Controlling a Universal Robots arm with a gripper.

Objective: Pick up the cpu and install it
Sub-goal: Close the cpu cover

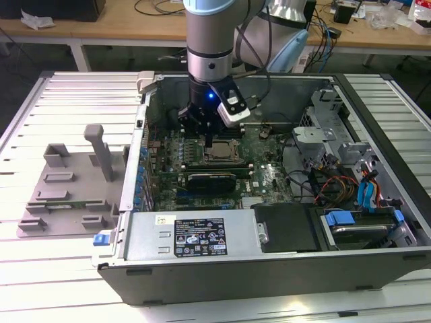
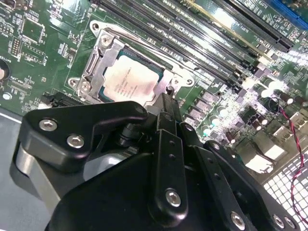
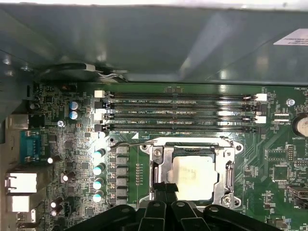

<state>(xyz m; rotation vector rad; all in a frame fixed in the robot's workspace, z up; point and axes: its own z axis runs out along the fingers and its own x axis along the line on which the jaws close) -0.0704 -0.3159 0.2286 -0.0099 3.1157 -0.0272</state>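
One flat silver-grey square cpu (image 3: 195, 177) lies socketed; likely light, stiff, fragile, best edge-gripped. Black tool (image 3: 165, 188) hovers clenched, empty.

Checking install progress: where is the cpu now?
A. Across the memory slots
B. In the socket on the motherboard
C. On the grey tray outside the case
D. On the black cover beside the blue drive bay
B: in the second wrist view the cpu lies flat inside the socket and its metal frame, with the gripper close by the cpu's edge.
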